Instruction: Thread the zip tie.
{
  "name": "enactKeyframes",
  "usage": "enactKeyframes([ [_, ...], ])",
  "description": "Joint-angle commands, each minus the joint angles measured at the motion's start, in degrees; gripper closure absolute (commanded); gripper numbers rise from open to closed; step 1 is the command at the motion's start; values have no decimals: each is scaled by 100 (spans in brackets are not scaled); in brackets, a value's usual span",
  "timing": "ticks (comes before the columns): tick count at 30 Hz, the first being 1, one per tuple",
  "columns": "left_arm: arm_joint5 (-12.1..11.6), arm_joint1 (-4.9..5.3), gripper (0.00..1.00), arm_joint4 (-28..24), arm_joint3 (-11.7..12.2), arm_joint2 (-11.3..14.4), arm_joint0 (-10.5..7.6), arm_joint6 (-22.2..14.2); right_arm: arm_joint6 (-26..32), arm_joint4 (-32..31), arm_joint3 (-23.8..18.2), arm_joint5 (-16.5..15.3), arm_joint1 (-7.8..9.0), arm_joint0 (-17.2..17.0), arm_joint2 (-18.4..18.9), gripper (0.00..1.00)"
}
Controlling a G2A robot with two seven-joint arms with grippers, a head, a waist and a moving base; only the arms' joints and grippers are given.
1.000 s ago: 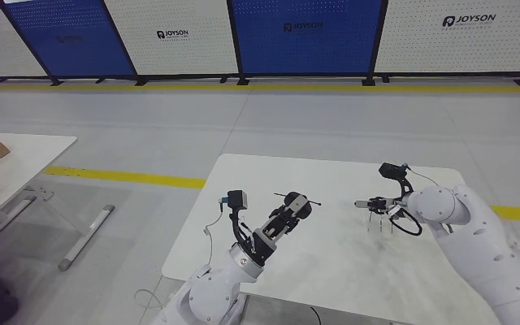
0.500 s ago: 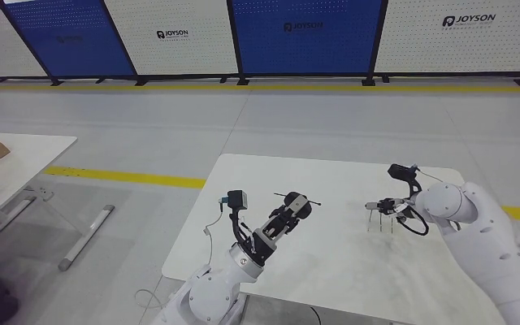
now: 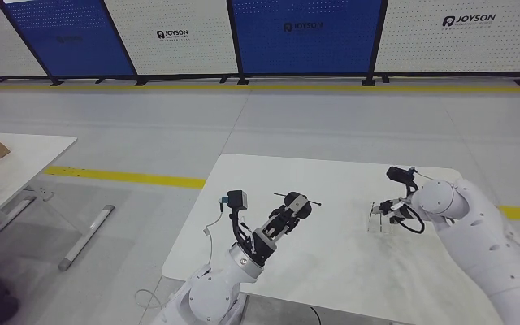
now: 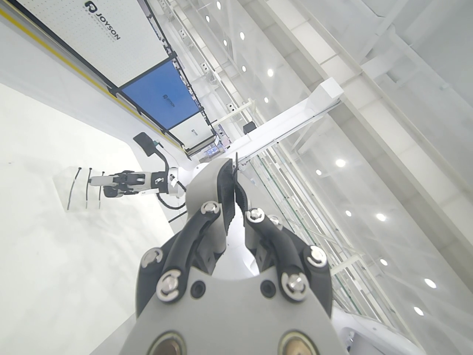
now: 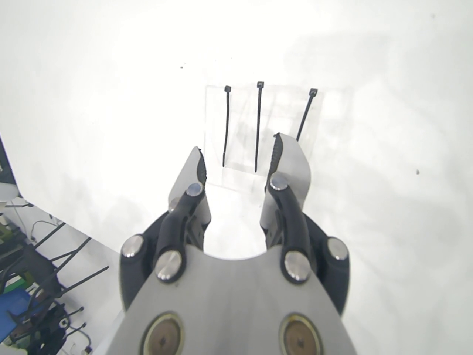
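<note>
My left gripper (image 3: pixel 299 201) hovers above the middle of the white table (image 3: pixel 325 260), shut on a thin black zip tie (image 3: pixel 280 195) that sticks out on both sides of it. In the left wrist view the tie's end (image 4: pixel 236 157) pokes out from between the closed fingertips (image 4: pixel 226 179). My right gripper (image 5: pixel 238 147) stands open just behind a clear holder (image 5: pixel 282 110) on the table's right side. Three black zip ties stand in the holder: left (image 5: pixel 226 123), middle (image 5: pixel 258 123), right (image 5: pixel 306 116). Nothing is between the right fingers.
The clear holder (image 3: pixel 380 221) sits near the table's right part, with bare tabletop between the two arms. The table's edge runs close behind the right gripper (image 3: pixel 380 206). Another white table (image 3: pixel 24 154) stands apart at the far left.
My right gripper has drawn back to the right, from beyond the holder to just behind it. The left arm and its zip tie have not moved.
</note>
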Motion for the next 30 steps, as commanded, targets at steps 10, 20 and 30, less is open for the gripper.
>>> enactKeyframes([
  [10, 0, 0, 100, 0, 0, 0, 0, 0, 41, 36, 453, -2, -153, 141, -121, 77],
  [20, 0, 0, 100, 0, 0, 0, 0, 0, 15, 64, 920, 34, -352, 336, -290, 74],
  [30, 0, 0, 100, 0, 0, 0, 0, 0, -24, 48, 1388, 62, -578, 563, -474, 74],
])
